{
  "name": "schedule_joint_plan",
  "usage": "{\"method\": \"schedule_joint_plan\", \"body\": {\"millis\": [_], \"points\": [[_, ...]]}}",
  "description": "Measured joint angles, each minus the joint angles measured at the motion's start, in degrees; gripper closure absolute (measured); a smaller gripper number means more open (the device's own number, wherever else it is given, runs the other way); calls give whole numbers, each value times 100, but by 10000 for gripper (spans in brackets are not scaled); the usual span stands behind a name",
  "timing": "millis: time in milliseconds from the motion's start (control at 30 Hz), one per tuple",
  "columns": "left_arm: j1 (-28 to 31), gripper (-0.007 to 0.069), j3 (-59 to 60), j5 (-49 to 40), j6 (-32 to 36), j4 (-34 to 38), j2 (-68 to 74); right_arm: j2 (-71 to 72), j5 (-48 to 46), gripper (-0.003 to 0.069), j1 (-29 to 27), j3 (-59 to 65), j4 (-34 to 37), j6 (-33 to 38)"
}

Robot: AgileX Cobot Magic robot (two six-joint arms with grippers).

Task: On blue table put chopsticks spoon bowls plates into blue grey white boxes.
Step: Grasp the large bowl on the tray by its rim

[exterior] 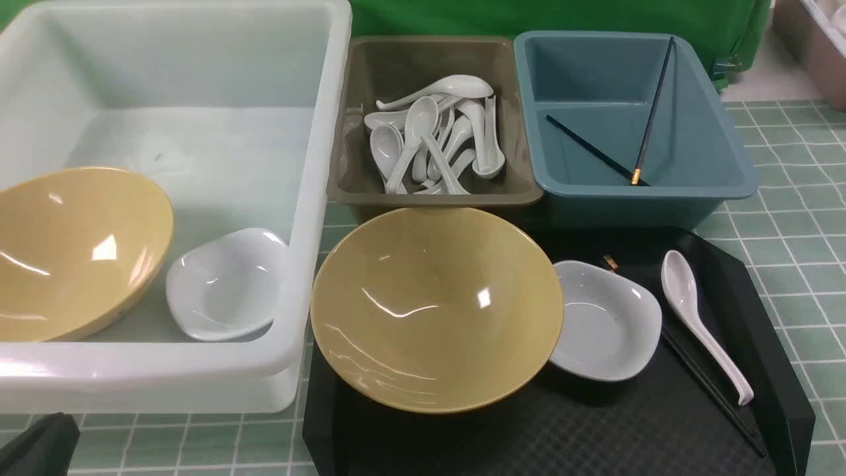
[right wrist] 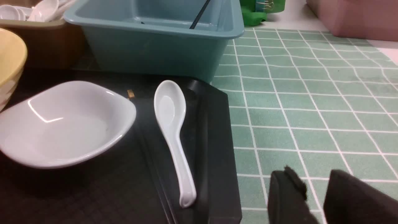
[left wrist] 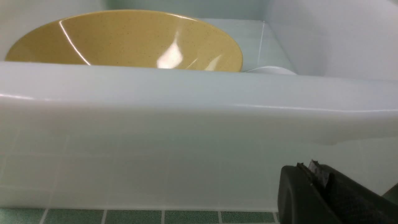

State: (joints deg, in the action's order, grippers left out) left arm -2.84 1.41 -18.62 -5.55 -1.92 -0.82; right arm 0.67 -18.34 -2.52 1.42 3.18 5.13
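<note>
Inside the white plastic box sits a round yellow bowl plus small white dish, green-checked table underneath, left gripper closed, right gripper spread

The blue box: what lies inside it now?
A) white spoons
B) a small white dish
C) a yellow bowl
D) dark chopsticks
D: two dark chopsticks rest in the blue box, while the white spoons fill the grey box.
</note>
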Motion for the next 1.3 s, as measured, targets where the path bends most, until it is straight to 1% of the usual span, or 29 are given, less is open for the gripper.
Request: {"method": "schedule_joint_plan", "body": {"millis": [900,1100,1200,1233,1300], "points": [[0,622,0,0,0,0,0,0,0,421,0,0,0,0],[0,622,0,5,147,-126,0,0,0,421,0,0,0,0],[0,622,0,10,152,-147,0,0,6,421,0,0,-264,555],[0,622,0,16,152,-146,0,0,6,421,0,0,-318,591],[0,622,0,63,152,-152,0,0,6,421,0,0,-370,938]]}}
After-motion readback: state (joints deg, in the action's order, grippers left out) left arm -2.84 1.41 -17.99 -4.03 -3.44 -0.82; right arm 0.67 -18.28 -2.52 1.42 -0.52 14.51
